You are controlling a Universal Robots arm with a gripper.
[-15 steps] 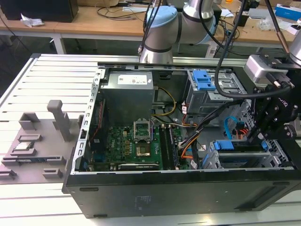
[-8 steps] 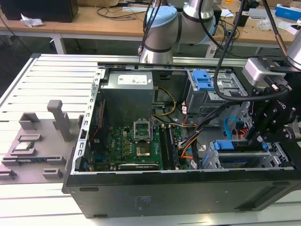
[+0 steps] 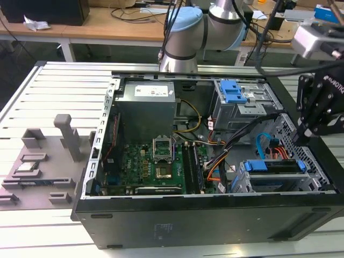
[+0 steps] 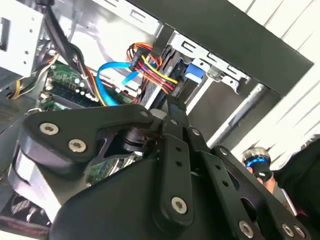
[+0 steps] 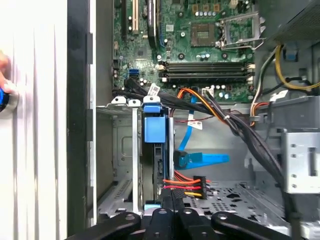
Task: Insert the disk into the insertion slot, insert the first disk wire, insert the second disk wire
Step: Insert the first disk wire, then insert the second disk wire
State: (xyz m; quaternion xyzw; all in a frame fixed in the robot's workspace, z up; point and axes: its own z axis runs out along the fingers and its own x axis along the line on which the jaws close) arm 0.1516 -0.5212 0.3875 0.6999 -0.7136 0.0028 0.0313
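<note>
The disk [image 5: 152, 131], in its blue carrier, sits inside the silver insertion slot [image 5: 122, 150] at the case's front corner; in the exterior view the disk [image 3: 274, 167] lies in the insertion slot [image 3: 269, 185] low on the right. My gripper [image 5: 172, 197] hangs over the disk's rear edge, fingers together near the red, yellow and black disk wire [image 5: 182, 187]. The second wrist view shows my gripper [image 4: 171, 104] right under that wire bundle [image 4: 150, 67]. A blue flat disk wire [image 5: 205, 160] lies loose beside the disk.
The motherboard [image 5: 200, 35] and memory slots fill the case floor. A taller grey bay with blue latch [image 3: 234, 91] stands at the back. Black cable bundles [image 5: 240, 130] cross near the slot. A person's hand with a blue-ringed object [image 4: 257, 162] is outside the case wall.
</note>
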